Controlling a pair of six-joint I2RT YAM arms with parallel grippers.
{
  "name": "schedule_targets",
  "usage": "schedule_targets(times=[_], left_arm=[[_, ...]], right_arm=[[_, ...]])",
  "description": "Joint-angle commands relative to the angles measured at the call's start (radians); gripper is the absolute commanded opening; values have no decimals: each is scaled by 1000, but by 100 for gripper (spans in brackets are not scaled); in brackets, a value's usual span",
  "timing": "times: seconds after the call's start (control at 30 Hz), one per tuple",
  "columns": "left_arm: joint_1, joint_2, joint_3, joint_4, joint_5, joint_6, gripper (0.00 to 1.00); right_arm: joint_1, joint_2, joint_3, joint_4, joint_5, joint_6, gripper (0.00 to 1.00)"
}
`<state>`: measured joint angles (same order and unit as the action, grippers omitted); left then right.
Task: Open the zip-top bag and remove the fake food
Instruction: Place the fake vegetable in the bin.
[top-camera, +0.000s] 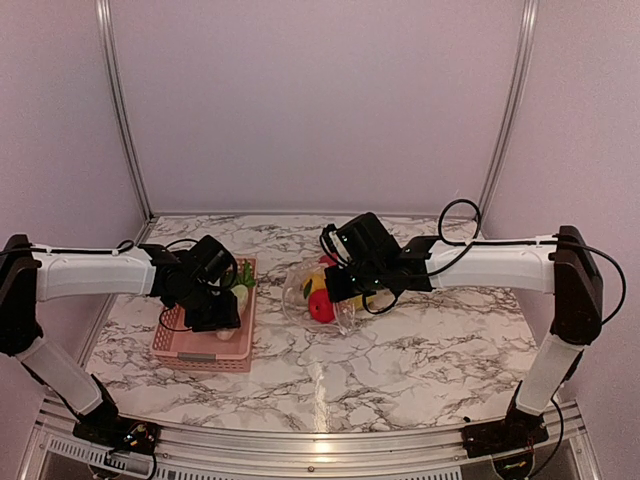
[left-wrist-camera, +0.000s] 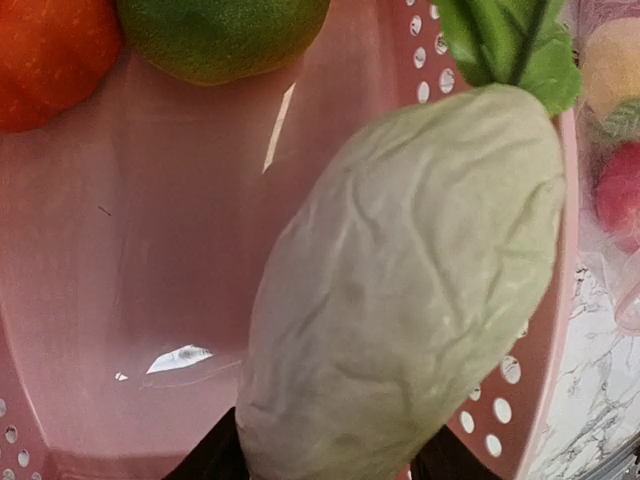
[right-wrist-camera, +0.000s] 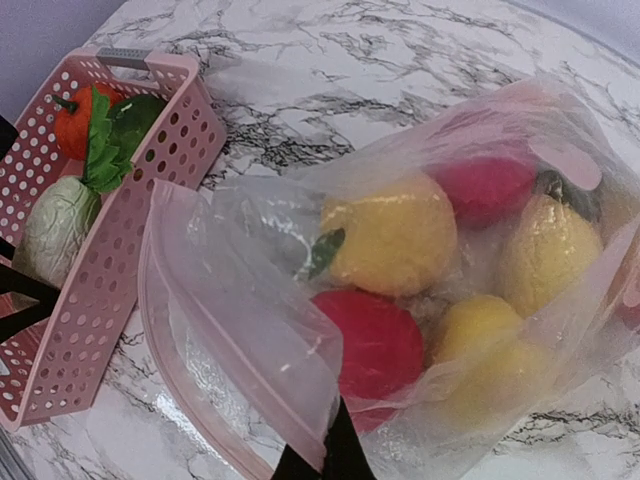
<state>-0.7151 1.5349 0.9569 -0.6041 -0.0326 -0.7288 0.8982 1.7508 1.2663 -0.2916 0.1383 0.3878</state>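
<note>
The clear zip-top bag (right-wrist-camera: 236, 300) lies on the marble with its mouth gaping toward the pink basket. Inside it is fake food: yellow fruits (right-wrist-camera: 392, 236) and red ones (right-wrist-camera: 378, 345). My right gripper (right-wrist-camera: 335, 455) is shut on the film at the bag's mouth, and from above it (top-camera: 347, 293) sits over the bag (top-camera: 298, 292). My left gripper (left-wrist-camera: 320, 466) is down in the basket (left-wrist-camera: 150, 250), with a dark finger (left-wrist-camera: 200, 462) against each side of a whitish-green leafy vegetable (left-wrist-camera: 400, 300). The vegetable's body rests along the basket's side wall.
An orange fruit (left-wrist-camera: 45, 60) and a green one (left-wrist-camera: 220, 35) lie at the basket's far end. The pink perforated basket (top-camera: 205, 357) stands left of the bag, close to it. Marble table (top-camera: 400, 370) reaches the metal-framed back wall.
</note>
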Motion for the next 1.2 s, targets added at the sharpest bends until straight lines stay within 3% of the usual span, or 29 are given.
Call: schedule_targets(times=[0.0,0.13,0.53,0.83,1.17], left_arm=[[3,20,-15,46,15,16,57],[3,35,-15,68,28,20,64],[3,-14,25,54,-6,31,66],[-50,-43,187,19,-28,83,70],[-172,104,326,223,26,71,67]], right_arm=[[-8,0,43,14,-11,-13,0],[-8,1,47,14,-13,-12,0],[-7,0,44,7,-16,-10,0],[-7,4,48,2,-36,-11,0],[-9,38,102,-48,-46,-26,0]])
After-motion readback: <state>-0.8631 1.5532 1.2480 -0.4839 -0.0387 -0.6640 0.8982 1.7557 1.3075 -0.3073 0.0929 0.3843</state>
